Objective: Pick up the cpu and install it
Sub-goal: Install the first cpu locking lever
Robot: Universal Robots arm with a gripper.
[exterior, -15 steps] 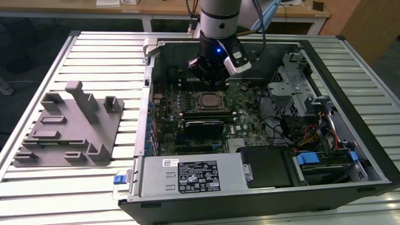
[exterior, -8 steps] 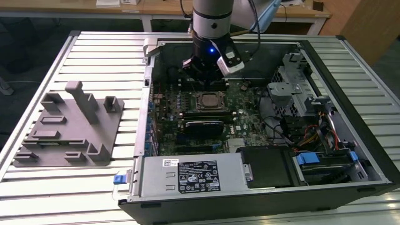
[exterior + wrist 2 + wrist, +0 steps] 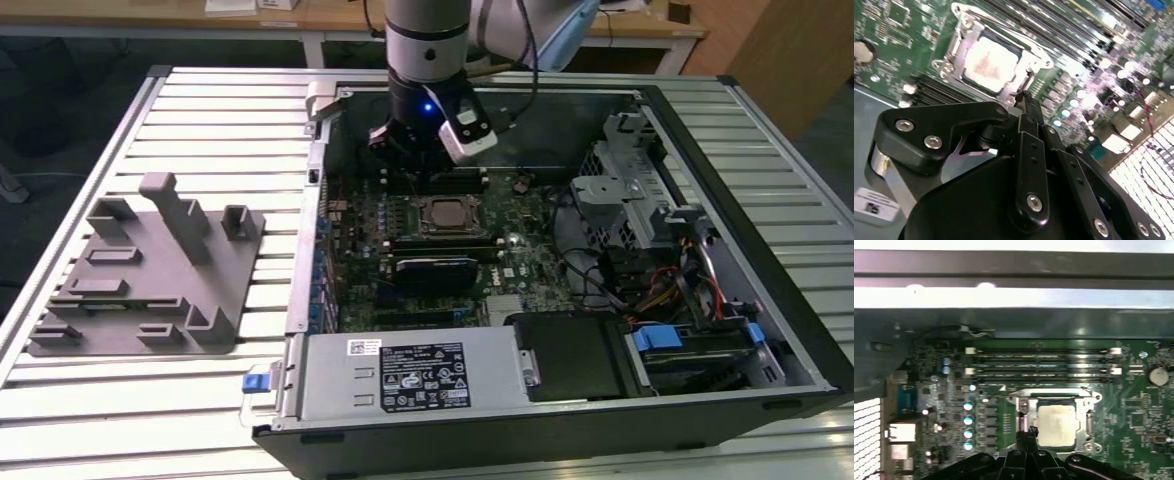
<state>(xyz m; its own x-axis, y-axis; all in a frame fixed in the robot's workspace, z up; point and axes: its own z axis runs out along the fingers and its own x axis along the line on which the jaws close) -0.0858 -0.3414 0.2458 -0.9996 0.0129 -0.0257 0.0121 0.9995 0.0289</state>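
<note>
The cpu sits in the motherboard socket
End effector hovers at the socket's edge, fingers closed together, holding nothing

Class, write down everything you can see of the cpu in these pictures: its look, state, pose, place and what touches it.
The cpu is a small, flat, square chip with a pale silvery metal top. It lies level and face up, seated in the metal socket frame on the green motherboard, beside the memory slots. The frame borders its edges. The hand, shut and holding nothing, hovers at one edge; whether it touches cannot be told.
</note>
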